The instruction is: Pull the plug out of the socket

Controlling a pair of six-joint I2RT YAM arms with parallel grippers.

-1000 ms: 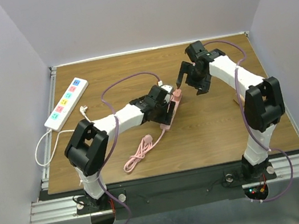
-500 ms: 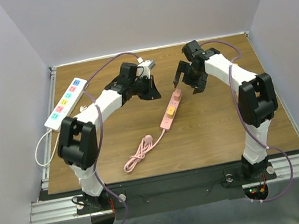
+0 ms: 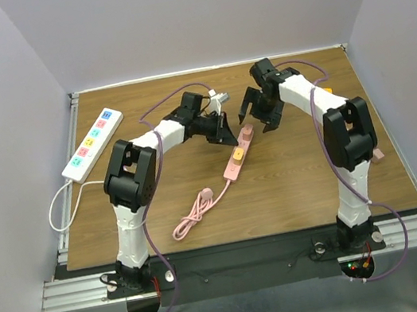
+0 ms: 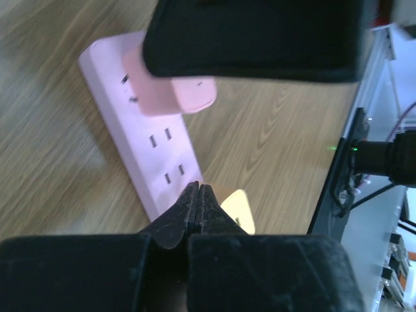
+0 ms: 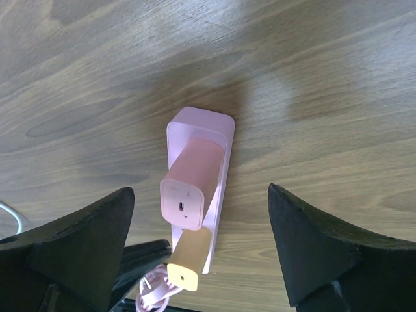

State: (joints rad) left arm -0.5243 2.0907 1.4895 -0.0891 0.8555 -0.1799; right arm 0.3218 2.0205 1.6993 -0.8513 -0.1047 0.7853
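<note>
The socket with plugs in it is a pink power strip (image 3: 233,169) (image 4: 146,127) (image 5: 199,119) lying mid-table. A pink plug (image 3: 246,131) (image 4: 177,94) (image 5: 190,183) stands in its far end, with a yellow plug (image 3: 237,153) (image 4: 238,209) (image 5: 189,262) just in front of it. My right gripper (image 3: 260,117) (image 5: 199,194) hangs open over the pink plug, one finger on each side and neither touching it. My left gripper (image 3: 226,137) (image 4: 197,189) is shut and empty. Its tips sit low beside the strip, near the yellow plug.
A white power strip (image 3: 93,144) with coloured outlet faces lies at the back left. Its thin cord (image 3: 60,206) loops off the table's left edge, and a small white plug (image 3: 116,149) lies beside it. The pink strip's coiled cord (image 3: 194,211) trails toward the near edge.
My left gripper has shut, swung away from the pink strip toward the back, and come back beside it. My right gripper has moved in over the pink plug, its jaws narrowing slightly.
</note>
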